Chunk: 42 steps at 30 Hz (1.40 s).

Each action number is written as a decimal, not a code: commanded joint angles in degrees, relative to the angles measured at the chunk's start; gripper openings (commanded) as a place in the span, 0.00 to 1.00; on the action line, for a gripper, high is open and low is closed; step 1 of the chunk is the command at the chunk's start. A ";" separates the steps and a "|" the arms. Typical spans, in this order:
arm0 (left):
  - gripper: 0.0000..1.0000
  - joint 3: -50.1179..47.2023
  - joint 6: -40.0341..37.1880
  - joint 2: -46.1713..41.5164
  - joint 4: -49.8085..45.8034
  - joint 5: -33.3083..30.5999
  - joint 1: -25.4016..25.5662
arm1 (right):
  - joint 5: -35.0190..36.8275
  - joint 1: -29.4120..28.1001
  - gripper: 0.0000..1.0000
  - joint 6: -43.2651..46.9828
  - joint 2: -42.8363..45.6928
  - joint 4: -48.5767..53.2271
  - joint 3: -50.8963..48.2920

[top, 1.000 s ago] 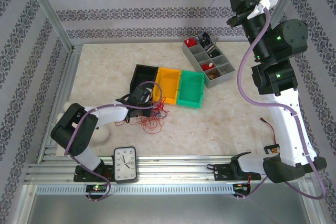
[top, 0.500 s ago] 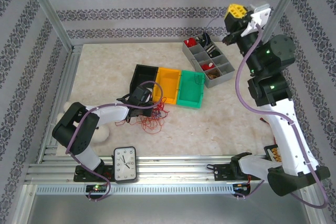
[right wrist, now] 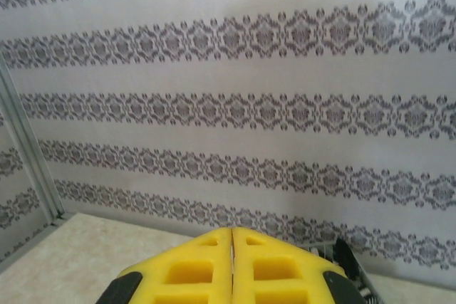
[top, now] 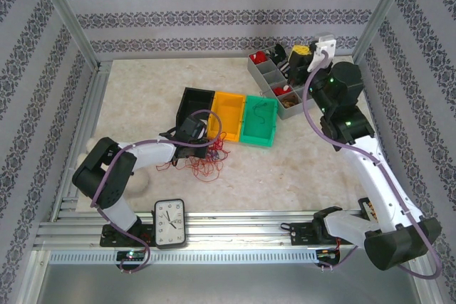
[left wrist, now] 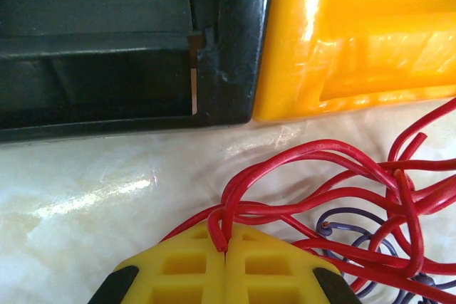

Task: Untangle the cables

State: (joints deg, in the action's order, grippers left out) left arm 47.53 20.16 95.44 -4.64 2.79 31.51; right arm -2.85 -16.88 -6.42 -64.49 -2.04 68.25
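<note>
**A:** Where's your clump sitting?

**B:** The cables [top: 203, 165] lie on the table [top: 299, 165], just in front of the black bin [left wrist: 107, 48] and orange bin [left wrist: 356, 33]. Your left gripper [left wrist: 226, 247] is clenched on one red strand, probably to drag it out of the loops.

**A:** And the other arm?

**B:** Your right gripper [right wrist: 232, 261] is squeezed closed on a thin cable, up over the grey tray [top: 265, 76], well apart from the pile. I'd bring it over to pin the rest down.

No text is legible; marks on the clock [top: 169, 223] are too small.
</note>
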 commanded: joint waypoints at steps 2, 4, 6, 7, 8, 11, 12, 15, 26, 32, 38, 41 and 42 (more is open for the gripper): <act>0.00 -0.23 0.04 0.02 -0.16 -0.29 0.57 | 4.00 -1.40 0.00 -2.02 -0.88 -0.02 -5.14; 0.00 -0.64 0.05 -0.33 0.11 -0.52 0.57 | 5.64 -2.16 0.00 -2.02 -1.69 -0.04 -7.47; 0.00 -0.77 -0.03 -0.56 0.18 -0.50 0.57 | 6.30 -3.01 0.00 -2.41 -2.79 0.11 -9.44; 0.00 -0.78 -0.04 -0.60 0.22 -0.50 0.57 | 6.66 -3.59 0.00 -2.62 -3.48 0.20 -10.51; 0.00 -0.77 -0.12 -0.59 0.20 -0.41 0.57 | 7.16 -4.29 0.00 -2.89 -4.41 0.24 -11.57; 0.00 -0.76 -0.17 -0.60 -0.03 -0.39 0.57 | 8.79 -5.51 0.00 -4.97 -7.41 0.38 -14.34; 0.00 -0.79 -0.13 -0.69 -0.08 -0.41 0.57 | 9.61 -5.82 0.00 -5.53 -8.39 0.37 -15.05; 0.00 -0.96 -0.37 -1.00 0.05 -0.37 0.57 | 13.41 -6.49 0.00 -6.64 -11.79 0.29 -16.42; 0.00 -1.04 -0.64 -1.14 -0.44 -0.45 0.57 | 24.03 1.41 0.00 -10.08 -13.86 2.84 -14.79; 0.00 -0.68 -0.60 -0.17 -0.38 -0.24 0.57 | 23.02 3.95 0.00 -8.26 -12.28 3.01 -14.80; 0.00 -0.65 -0.48 0.19 -0.44 -0.24 0.57 | 19.62 0.70 0.00 -6.42 -14.90 2.71 -13.52; 0.00 -0.83 -0.39 -0.12 -0.37 -0.41 0.57 | 18.58 -1.40 0.00 -6.15 -17.34 2.48 -12.78; 0.00 -0.95 -0.39 -0.24 -0.28 -0.58 0.57 | 18.35 -1.97 0.00 -6.17 -18.21 2.48 -12.51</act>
State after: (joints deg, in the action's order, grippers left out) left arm 47.48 20.14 95.18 -4.64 2.79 31.51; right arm 17.21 -17.37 -13.50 -80.49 0.64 53.87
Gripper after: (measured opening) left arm 0.058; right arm 0.062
